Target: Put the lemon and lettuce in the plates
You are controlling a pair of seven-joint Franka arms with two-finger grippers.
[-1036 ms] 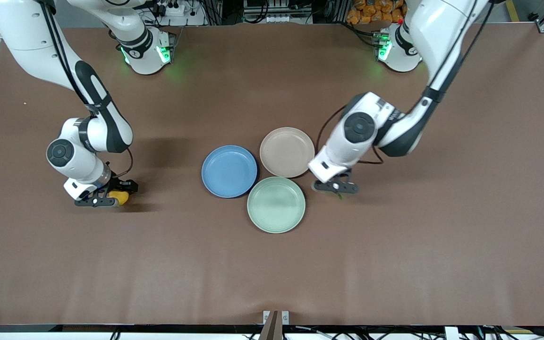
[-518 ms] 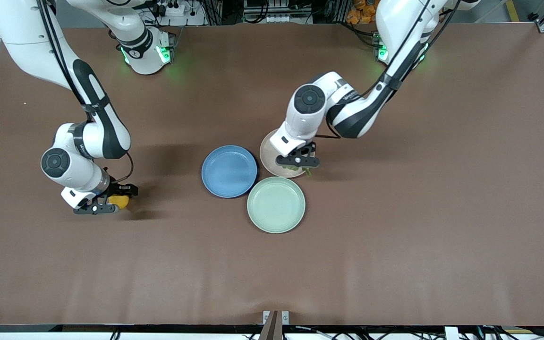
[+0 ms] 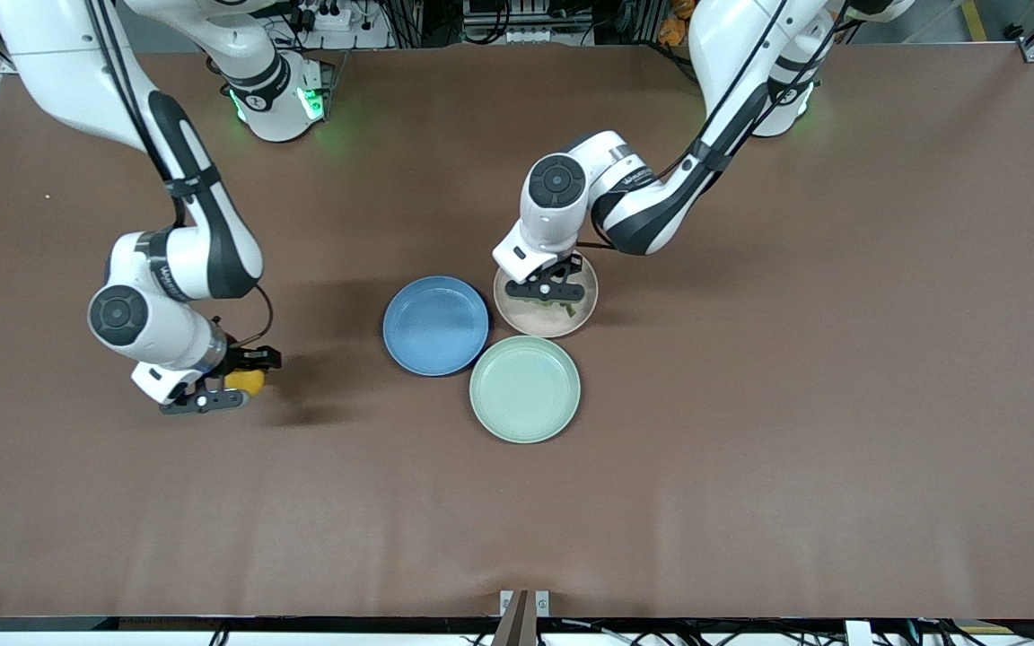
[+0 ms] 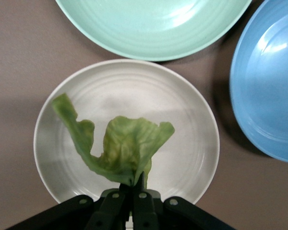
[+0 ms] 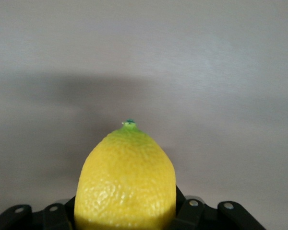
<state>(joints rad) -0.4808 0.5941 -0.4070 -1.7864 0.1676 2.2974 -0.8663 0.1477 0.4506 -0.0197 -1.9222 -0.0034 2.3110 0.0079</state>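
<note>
Lettuce [image 4: 117, 148] pinched, over beige plate [image 4: 192, 143].

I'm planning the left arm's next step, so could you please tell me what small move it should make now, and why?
Probably open the left end effector to drop the lettuce. It hangs pinched by its stem over the middle of the beige plate, so it should land inside. The right end effector holds the lemon over bare table.

Left hand [image 3: 546, 292] lowered, fingers pinched together, right hand [image 3: 212, 395] low, fingers clamped, both arms bent
</note>
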